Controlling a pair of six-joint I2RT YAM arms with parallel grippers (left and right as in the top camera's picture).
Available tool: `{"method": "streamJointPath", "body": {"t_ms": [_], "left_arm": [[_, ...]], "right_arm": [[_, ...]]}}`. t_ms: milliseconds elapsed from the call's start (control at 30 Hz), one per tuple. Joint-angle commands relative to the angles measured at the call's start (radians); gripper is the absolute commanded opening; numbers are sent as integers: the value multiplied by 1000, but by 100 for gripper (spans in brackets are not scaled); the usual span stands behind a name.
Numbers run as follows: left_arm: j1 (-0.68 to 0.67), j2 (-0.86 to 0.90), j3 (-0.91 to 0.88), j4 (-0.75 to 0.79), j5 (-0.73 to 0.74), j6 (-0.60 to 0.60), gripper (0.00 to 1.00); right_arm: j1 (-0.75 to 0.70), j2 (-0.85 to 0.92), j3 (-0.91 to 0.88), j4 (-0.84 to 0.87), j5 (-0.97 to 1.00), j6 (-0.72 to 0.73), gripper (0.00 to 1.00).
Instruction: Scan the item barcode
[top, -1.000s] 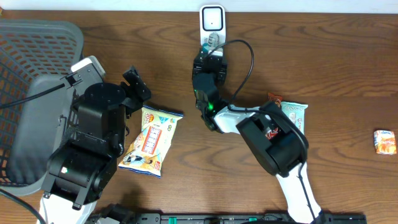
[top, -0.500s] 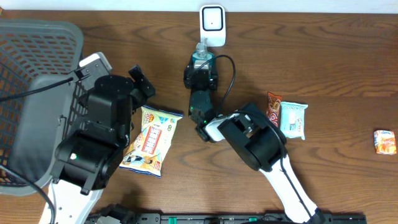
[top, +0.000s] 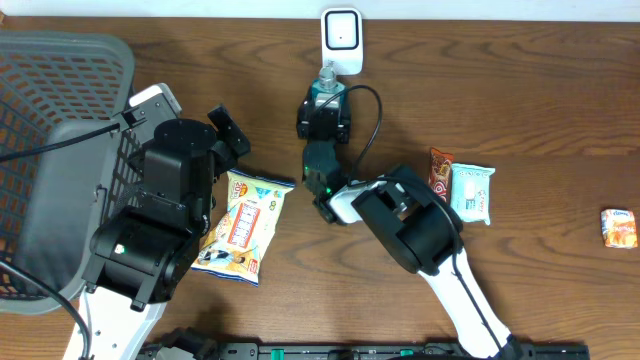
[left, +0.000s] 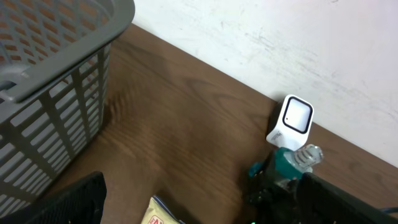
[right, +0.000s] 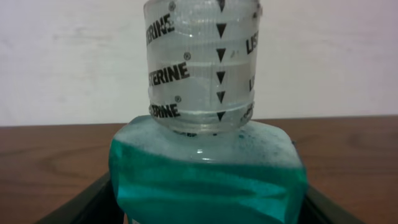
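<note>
Right pincer (top: 326, 100) pinching mouthwash bottle (right: 202, 62), green liquid (right: 208, 180) inside, left pincer (left: 202, 193) apparently spread

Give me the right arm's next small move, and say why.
Probably opening the gripper, to let go of the upright Listerine bottle in front of the white scanner. The right hand is shut on the bottle, close in front of the scanner with the cap end pointing up, and no barcode shows in any view.

Left tool (top: 228, 140) wide open, right tool (top: 325, 108) clamping bottle (right: 205, 177)
</note>
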Motion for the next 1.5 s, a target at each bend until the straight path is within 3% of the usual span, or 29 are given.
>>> {"method": "streamJointPath", "body": {"t_ms": [0, 233, 333, 433, 767, 833, 867, 1000, 1100, 1167, 1367, 1467], "left_arm": [[6, 0, 20, -2, -18, -5, 98], [6, 0, 20, -2, -18, -5, 98], [6, 0, 20, -2, -18, -5, 98], [6, 0, 20, -2, -18, -5, 98], [6, 0, 20, -3, -44, -5, 98], [6, -3, 20, -2, -44, -5, 98], [6, -8, 20, -3, -44, -5, 98], [6, -25, 20, -2, -44, -5, 98], [6, -52, 20, -1, -43, -5, 98], [5, -87, 21, 8, -44, -3, 98], [-105, -160, 94, 43, -45, 182, 98], [-203, -174, 170, -8, -137, 207, 98]], "right_arm": [[-33, 48, -30, -78, 41, 66, 46], [-18, 48, -30, -78, 42, 65, 54], [-9, 46, -30, -78, 43, 65, 71], [-8, 43, -30, -78, 49, 58, 81], [19, -34, -30, -131, 68, -25, 98], [24, -69, -30, -227, 68, -24, 99], [26, -130, -30, -396, 68, 23, 99], [36, -290, -30, -788, 1, 210, 99], [34, -452, -30, -1105, -199, 370, 99], [32, -582, -30, -1278, -354, 399, 99], [34, -864, -30, -1547, -496, 400, 99], [28, -952, -30, -1620, -513, 414, 99]]}}
